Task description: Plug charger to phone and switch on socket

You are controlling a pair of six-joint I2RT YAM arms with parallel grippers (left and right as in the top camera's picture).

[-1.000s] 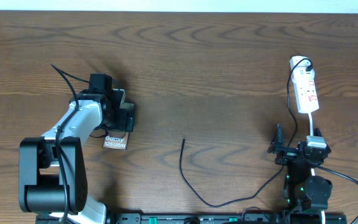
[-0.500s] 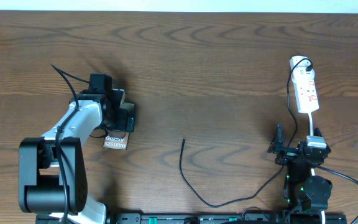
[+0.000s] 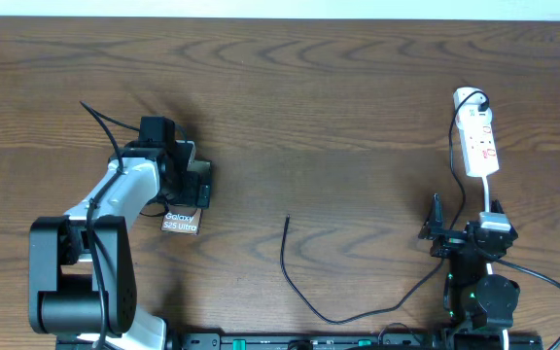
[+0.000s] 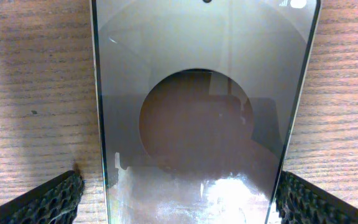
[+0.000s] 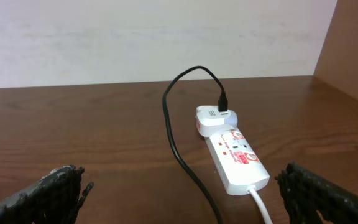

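Fingers (image 4: 51, 198) of the left gripper (image 4: 179, 202) are spread wide, one on each side of the phone (image 4: 204, 93), which lies flat on the table (image 4: 30, 93) between them. One pad has bare wood between it and the phone's edge. The other sits just beside the opposite edge, and contact cannot be told. Nothing is gripped. Overhead, the phone's lettered end (image 3: 182, 222) shows below the gripper, left of centre. Right gripper (image 5: 185, 193) fingers (image 5: 45, 193) are also fully spread and hold nothing, pointing at the socket (image 5: 236, 158) at the table's far right. The charger (image 3: 299, 292) curves along the near edge, its plug tip (image 3: 288, 220) loose on the wood, well apart from the phone.
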